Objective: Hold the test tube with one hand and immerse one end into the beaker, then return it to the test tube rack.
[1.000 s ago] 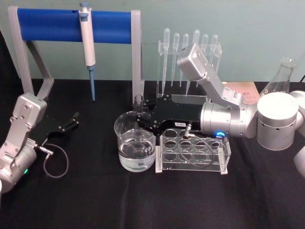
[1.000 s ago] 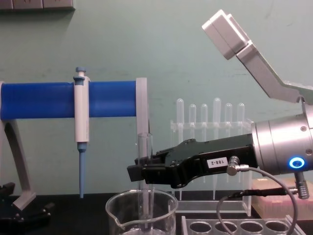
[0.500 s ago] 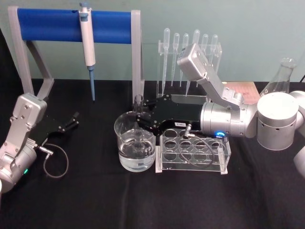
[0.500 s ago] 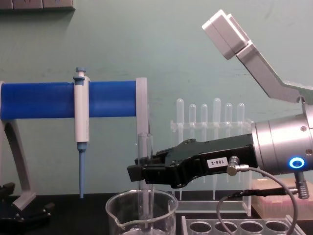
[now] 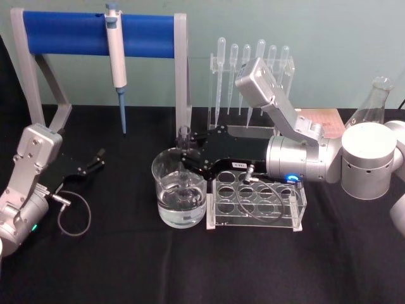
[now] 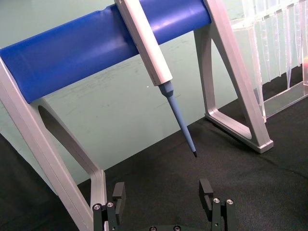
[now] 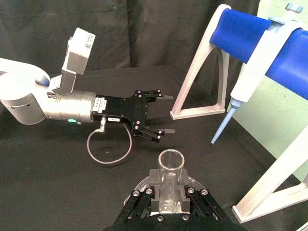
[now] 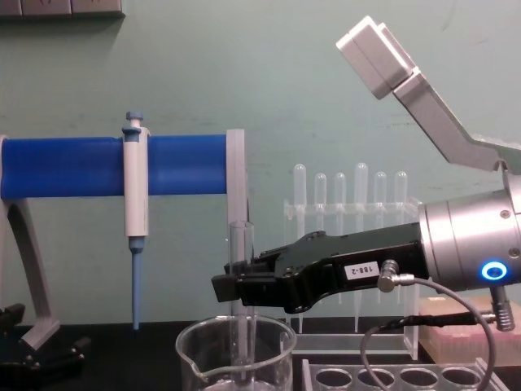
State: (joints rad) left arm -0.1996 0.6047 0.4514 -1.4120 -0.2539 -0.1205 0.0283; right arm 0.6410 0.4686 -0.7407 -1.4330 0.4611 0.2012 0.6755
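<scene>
The test tube point(image 8: 241, 241) stands upright, long axis vertical, its rimmed mouth pointing up and its rounded end down inside the beaker point(image 8: 195, 358). From the head view the lower end seems to reach the water, though I cannot tell how deep. The right end effector point(image 8: 236, 285) comes in level from the right, above the rack point(image 5: 253, 223), and is clamped on the tube a little below its mouth. The right wrist view looks at a slant onto the open mouth, held between the fingers point(image 7: 185, 202). A small white label point(image 8: 364, 269) on the end effector's side seems to read "188-2". The beaker sits on the black table point(image 5: 126, 266), just left of the rack. The left end effector point(image 5: 95, 159) lies low at the table's left, fingers apart, well away from the beaker. Behind, a pipette point(image 5: 116, 57) hangs tip-down from a blue bar point(image 5: 63, 33).
</scene>
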